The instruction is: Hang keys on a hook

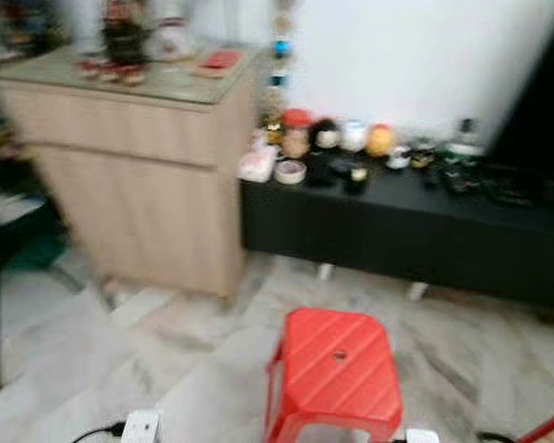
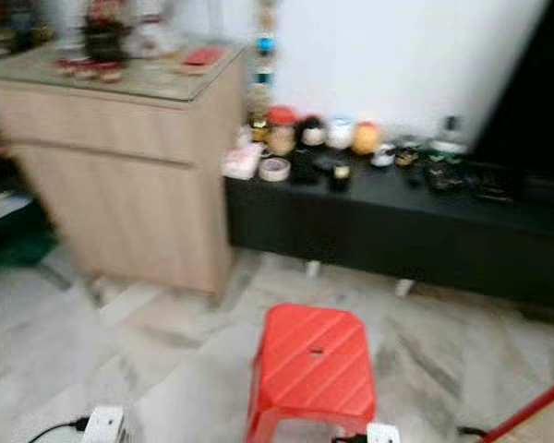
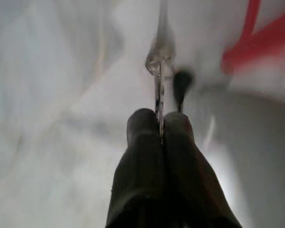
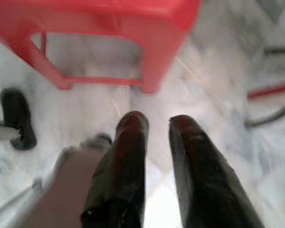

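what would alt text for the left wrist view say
Two black fingers of the left gripper pinch a thin metal key ring with a small dark fob, blurred, above pale marble floor.

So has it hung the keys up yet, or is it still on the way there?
Picked up, it seems: the left gripper is shut on a thin metal piece with a ring, likely the keys. In hand: carrying them across the marble floor past a red stool; the blur suggests walking. The right gripper hangs open. Left: finding a hook and hanging them; I can't make one out.
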{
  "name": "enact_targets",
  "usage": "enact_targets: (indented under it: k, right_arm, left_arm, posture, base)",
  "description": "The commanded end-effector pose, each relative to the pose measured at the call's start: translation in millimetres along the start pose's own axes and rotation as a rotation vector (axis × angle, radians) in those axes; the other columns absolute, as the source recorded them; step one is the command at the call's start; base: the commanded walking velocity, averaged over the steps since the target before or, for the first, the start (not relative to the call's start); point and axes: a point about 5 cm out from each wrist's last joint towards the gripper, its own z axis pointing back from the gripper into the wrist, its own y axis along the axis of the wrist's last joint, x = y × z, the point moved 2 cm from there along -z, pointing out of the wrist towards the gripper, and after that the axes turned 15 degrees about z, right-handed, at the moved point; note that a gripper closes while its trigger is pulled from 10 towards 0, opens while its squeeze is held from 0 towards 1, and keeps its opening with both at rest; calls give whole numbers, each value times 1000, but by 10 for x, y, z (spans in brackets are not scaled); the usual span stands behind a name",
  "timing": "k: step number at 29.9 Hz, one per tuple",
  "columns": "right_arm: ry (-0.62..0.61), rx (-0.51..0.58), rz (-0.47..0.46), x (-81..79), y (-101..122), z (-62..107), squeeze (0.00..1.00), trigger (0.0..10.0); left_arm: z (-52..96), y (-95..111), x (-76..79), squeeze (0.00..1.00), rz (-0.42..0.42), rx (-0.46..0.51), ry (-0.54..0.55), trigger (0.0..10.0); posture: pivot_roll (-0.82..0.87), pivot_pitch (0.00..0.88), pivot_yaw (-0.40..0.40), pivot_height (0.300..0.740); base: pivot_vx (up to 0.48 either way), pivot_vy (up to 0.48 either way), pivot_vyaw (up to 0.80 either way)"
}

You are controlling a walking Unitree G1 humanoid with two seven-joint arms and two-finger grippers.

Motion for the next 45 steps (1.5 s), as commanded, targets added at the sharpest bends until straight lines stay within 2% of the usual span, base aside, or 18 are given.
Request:
enact_targets:
  k: [1,5,26,40,45]
  right_arm:
    - [2,-17,26,-4,-75,12,0,10000]
    - [-1,-21,1,-15,-89,14,0,10000]
    - [8,-27,40,-54,-105,17,0,10000]
    - [14,-21,29,-80,-95,17,0,10000]
    - [14,-19,24,-85,-103,20,0,10000]
  left_arm:
    - [-6,43,-1,0,1,5,2,10000]
    - [-6,41,-2,0,-1,4,2,10000]
    - [-6,27,12,0,17,5,3,10000]
    - [10,-35,-32,0,8,-3,0,10000]
    - [11,-39,-40,0,3,-3,5,10000]
  posture:
    - [45,0,-63,740]
    - [44,0,-61,740]
    - [48,0,-77,740]
    - [47,0,-76,740]
    - [46,0,-72,740]
  base:
    - [-277,0,0]
    - [-276,0,0]
    - [-276,0,0]
    - [0,0,0]
    - [0,-350,0]
